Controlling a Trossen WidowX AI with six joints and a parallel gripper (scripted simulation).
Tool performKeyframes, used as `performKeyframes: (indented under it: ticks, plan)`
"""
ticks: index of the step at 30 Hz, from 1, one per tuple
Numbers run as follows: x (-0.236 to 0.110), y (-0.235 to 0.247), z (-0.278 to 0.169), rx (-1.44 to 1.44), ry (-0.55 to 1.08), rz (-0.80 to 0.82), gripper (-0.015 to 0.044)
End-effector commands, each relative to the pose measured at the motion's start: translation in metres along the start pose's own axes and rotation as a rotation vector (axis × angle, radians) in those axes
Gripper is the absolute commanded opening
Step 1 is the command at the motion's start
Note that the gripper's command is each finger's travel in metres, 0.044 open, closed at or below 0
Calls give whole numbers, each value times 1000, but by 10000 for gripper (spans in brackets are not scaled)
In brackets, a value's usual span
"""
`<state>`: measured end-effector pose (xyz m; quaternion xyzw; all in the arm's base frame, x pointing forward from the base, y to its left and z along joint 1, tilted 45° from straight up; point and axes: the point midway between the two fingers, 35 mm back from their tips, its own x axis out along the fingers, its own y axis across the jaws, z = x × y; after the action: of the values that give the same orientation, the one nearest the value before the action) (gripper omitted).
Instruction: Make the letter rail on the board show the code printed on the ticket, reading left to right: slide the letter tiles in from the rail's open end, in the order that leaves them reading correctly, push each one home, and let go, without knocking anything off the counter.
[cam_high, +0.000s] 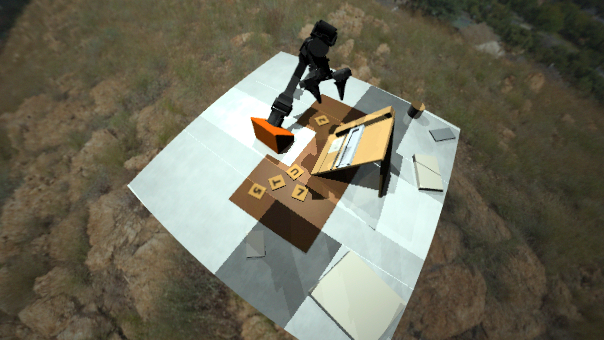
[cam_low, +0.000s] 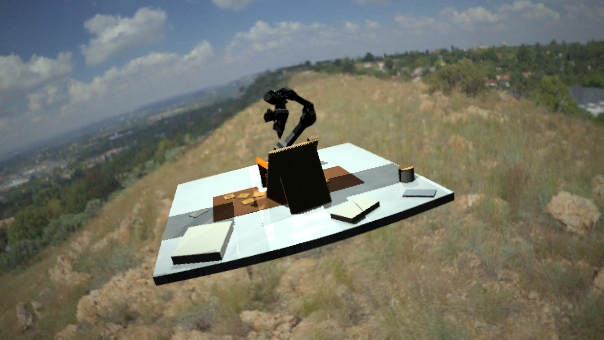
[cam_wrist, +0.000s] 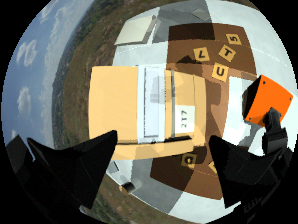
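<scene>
My gripper (cam_high: 331, 100) (cam_low: 279, 135) (cam_wrist: 166, 138) is open and empty, raised above the counter near the board's end. The tilted wooden board (cam_high: 376, 145) (cam_low: 295, 172) (cam_wrist: 112, 95) carries a pale rail (cam_high: 351, 146) (cam_wrist: 153, 105); no tile shows in it. The ticket (cam_wrist: 184, 120) appears to read 2T7. On the brown mat (cam_high: 295, 230) (cam_wrist: 182, 36) lie an S or 5 tile (cam_high: 257, 191) (cam_wrist: 233, 39), a T tile (cam_high: 276, 182) (cam_wrist: 227, 53), a U tile (cam_high: 295, 172) (cam_wrist: 219, 72), a 7 or L tile (cam_high: 300, 192) (cam_wrist: 201, 54), a 2 or Z tile (cam_high: 321, 120) and a D-like tile (cam_wrist: 188, 160).
The orange block (cam_high: 270, 135) (cam_wrist: 268, 100) stands at the arm's base. A short cylinder (cam_high: 415, 110) (cam_low: 407, 174), a grey slab (cam_high: 442, 134) and a cream block (cam_high: 427, 172) lie beyond the board. A larger cream block (cam_high: 357, 295) (cam_low: 202, 241) sits near the counter's edge.
</scene>
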<state>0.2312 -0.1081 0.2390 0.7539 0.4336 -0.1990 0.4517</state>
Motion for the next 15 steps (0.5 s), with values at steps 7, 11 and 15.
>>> performKeyframes:
  ticks: [7,11,15]
  plan:
    - [-2,-2,32,5,-3,-4,440]
    - [-2,-2,32,5,-3,-4,440]
    - [-2,-2,32,5,-3,-4,440]
